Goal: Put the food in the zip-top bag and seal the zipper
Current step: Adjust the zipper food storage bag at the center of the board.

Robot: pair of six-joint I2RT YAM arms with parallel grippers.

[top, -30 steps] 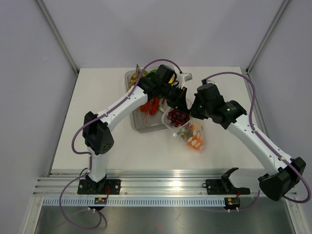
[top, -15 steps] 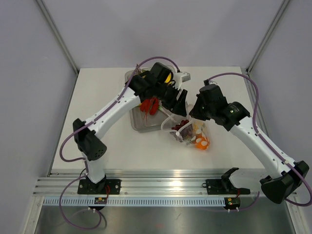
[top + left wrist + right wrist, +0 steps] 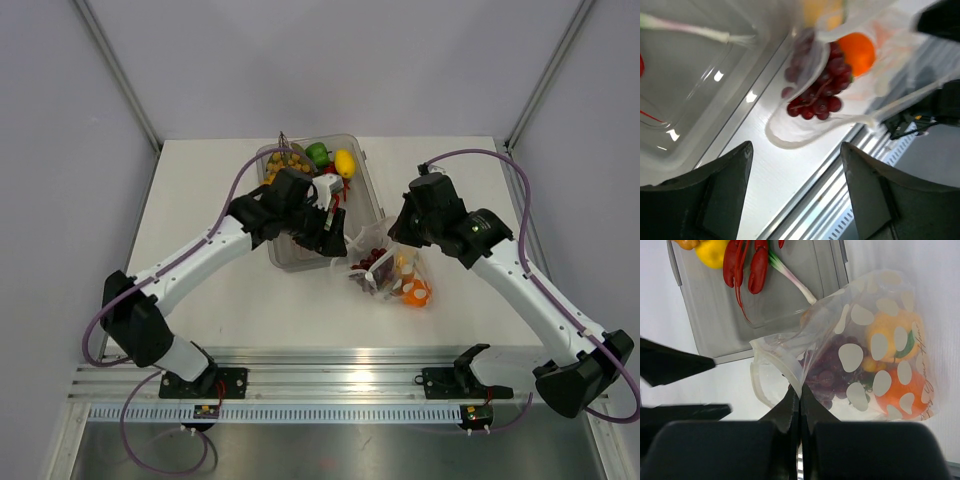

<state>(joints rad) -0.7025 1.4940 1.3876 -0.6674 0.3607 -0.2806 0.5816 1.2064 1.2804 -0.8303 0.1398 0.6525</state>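
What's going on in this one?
The right gripper is shut on the bag's mouth edge, holding it open beside the tray. Grapes and an orange are already inside. The left gripper hangs open and empty by the mouth. A lemon and a green pepper lie in the tray; the zipper is unsealed.

bag (image 3: 855, 315): clear, white-dotted, slumped on its side with the mouth gaping; I pinch its rim in my right gripper (image 3: 799, 390)
zipper (image 3: 753, 375): unsealed, curling round the open mouth
inside: grapes (image 3: 827, 372), orange (image 3: 892, 390), yellow fruit (image 3: 885, 332)
outside: lemon (image 3: 345, 162), green pepper (image 3: 318, 153), red lobsters (image 3: 759, 265)
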